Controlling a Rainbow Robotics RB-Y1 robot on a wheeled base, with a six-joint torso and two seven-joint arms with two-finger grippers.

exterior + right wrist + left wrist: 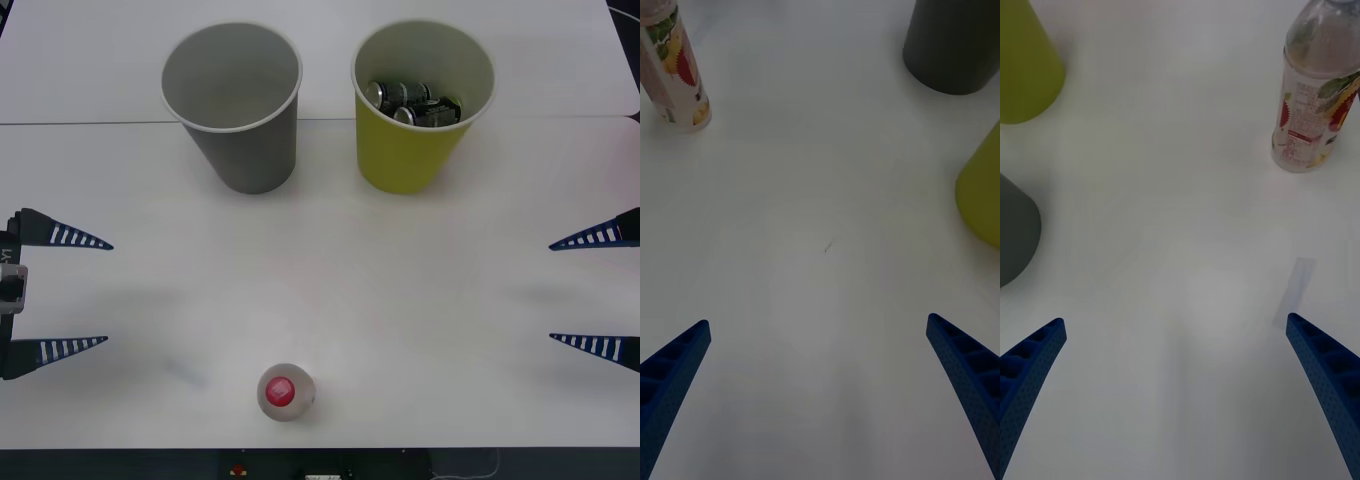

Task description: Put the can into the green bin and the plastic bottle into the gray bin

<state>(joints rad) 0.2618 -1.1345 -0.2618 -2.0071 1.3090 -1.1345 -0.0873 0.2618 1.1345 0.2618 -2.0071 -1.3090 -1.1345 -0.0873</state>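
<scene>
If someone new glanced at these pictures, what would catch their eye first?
Two big bins at the table's far side: the gray bin on the left, the green bin beside it holding cans. A red-capped bottle stands alone near the front edge.

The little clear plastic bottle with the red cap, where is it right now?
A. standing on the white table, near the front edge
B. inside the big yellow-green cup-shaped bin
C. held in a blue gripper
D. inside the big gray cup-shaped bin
A: the small clear plastic bottle with the red cap stands upright on the white table, apart from the gray bin, the yellow-green bin and both open grippers, left and right.
</scene>
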